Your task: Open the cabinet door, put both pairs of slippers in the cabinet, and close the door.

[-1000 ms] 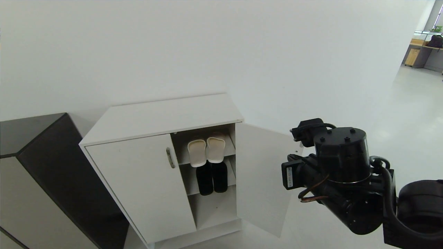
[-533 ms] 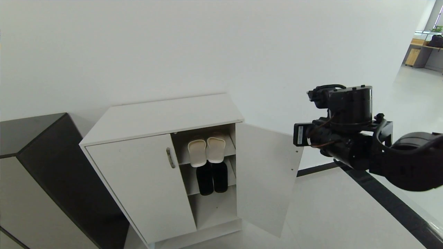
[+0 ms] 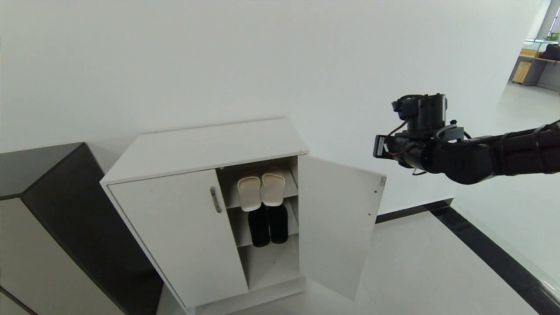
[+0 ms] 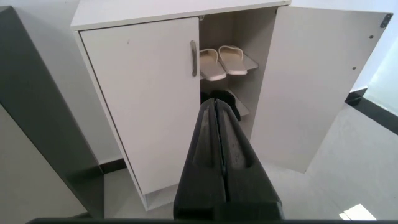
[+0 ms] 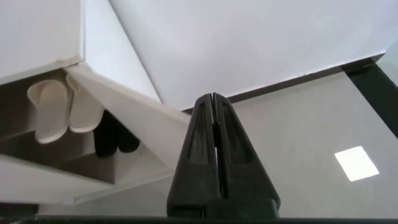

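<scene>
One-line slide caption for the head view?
White slippers above black slippers in the cabinet; door open, right arm aloft nearby.

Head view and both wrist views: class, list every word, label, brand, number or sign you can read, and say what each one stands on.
No text can be read in these views.
On the right arm's wrist, a pale sticker: any print on it is too small to read.
On the cabinet, the white slippers and the black slippers: plain surfaces, no lettering visible.
</scene>
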